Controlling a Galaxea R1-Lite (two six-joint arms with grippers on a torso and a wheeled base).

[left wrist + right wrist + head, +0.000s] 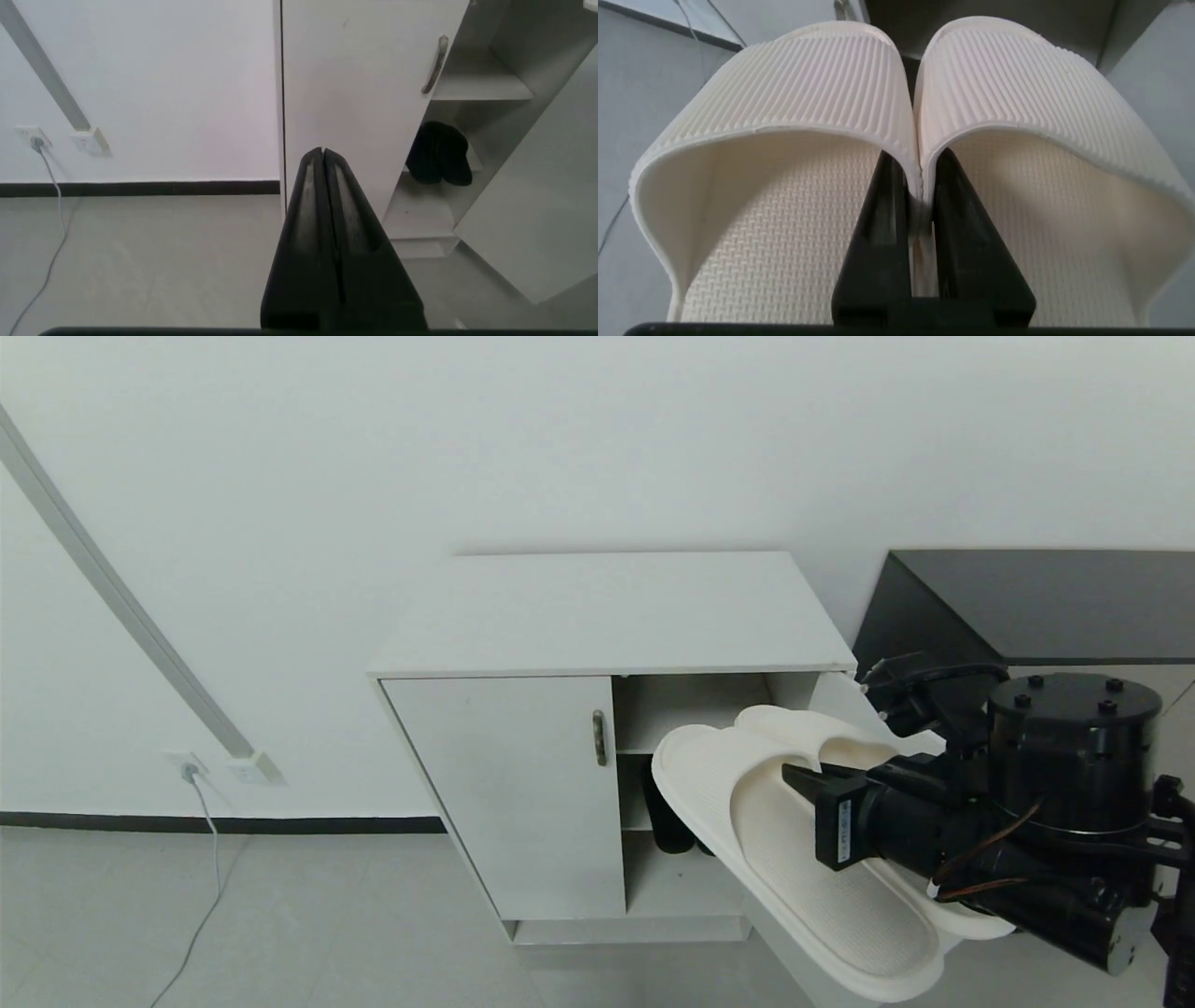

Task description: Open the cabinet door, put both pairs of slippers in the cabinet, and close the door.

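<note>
A white cabinet (607,616) stands against the wall, its left door (513,793) closed and its right door (845,705) swung open. A pair of black slippers (670,821) (444,154) sits on the middle shelf. My right gripper (801,780) (917,201) is shut on a pair of cream slippers (803,859) (822,103), pinching their inner edges together, just in front of the open right compartment. The left gripper (323,159) is shut with nothing in it, low and facing the closed left door.
A wall socket (191,767) with a grey cable (210,887) is on the left wall above the tiled floor. A dark table top (1046,602) stands right of the cabinet. Open floor lies left of and before the cabinet.
</note>
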